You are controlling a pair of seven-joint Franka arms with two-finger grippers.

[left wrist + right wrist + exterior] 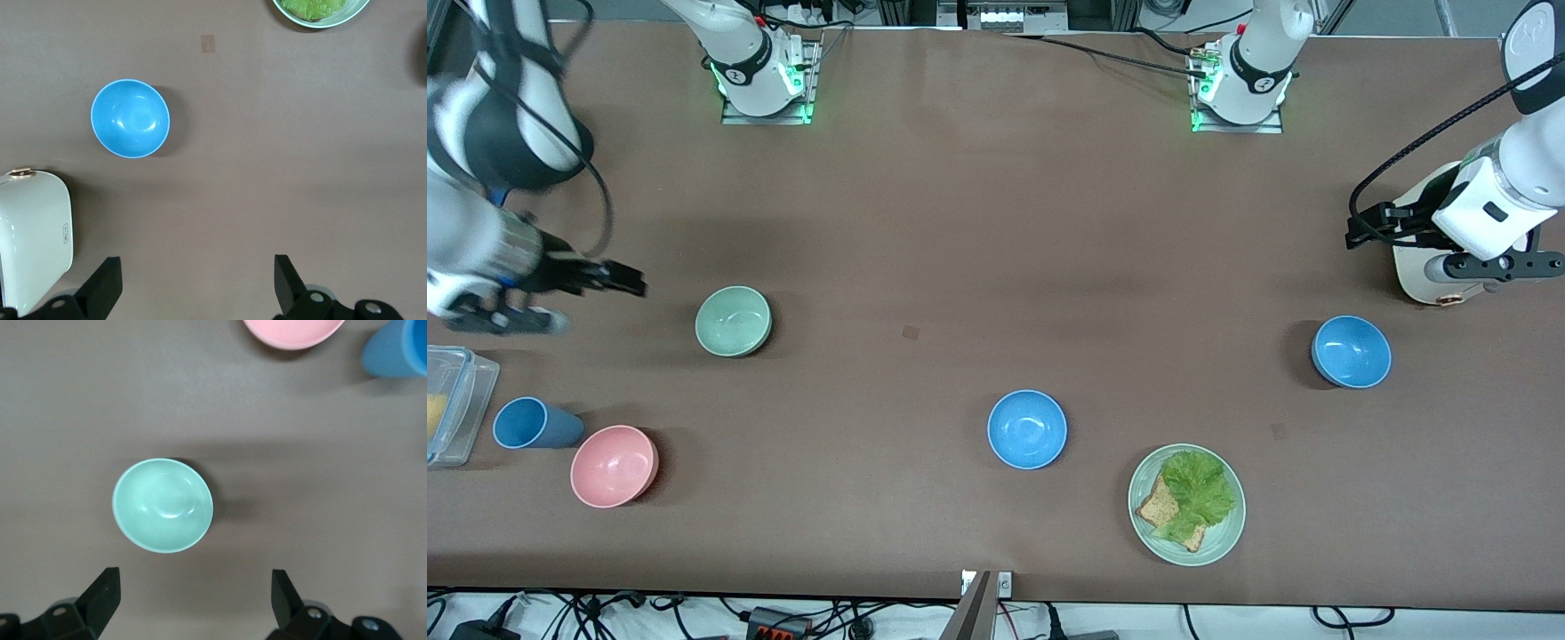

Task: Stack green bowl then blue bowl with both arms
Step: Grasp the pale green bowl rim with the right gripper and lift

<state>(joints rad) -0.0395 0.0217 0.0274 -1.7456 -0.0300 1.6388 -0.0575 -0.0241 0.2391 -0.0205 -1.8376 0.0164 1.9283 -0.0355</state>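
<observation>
While both arms hang high over the brown table (996, 231), neither holds a thing. The right arm (480, 178) is over its end of the table, cut off by the front view's edge; its right gripper (618, 277) is over bare table beside the green bowl (734, 321), fingers spread wide and empty. The left arm (1507, 178) is over its own end, left gripper (1369, 229) likewise released, above a cream appliance (1427, 258) that the arm mostly hides in the front view.

The left wrist view gives that appliance's rounded white body, and it shows the nearer blue bowl (130, 118) sitting empty and upright. The front view adds a second blue bowl (1027, 429) mid-table, nearer the camera, well apart from the first. The right wrist view looks straight down on the green bowl, empty, between the spread fingers (100, 600).

A plate (1187, 504) with lettuce and toast sits near the camera edge; the left wrist view clips it to a sliver. The pink bowl (615, 466) and blue cup (532, 423), touching or nearly so, are cropped in the right wrist view. A clear container (454, 404) is cut off at the edge, its contents hard to make out.
</observation>
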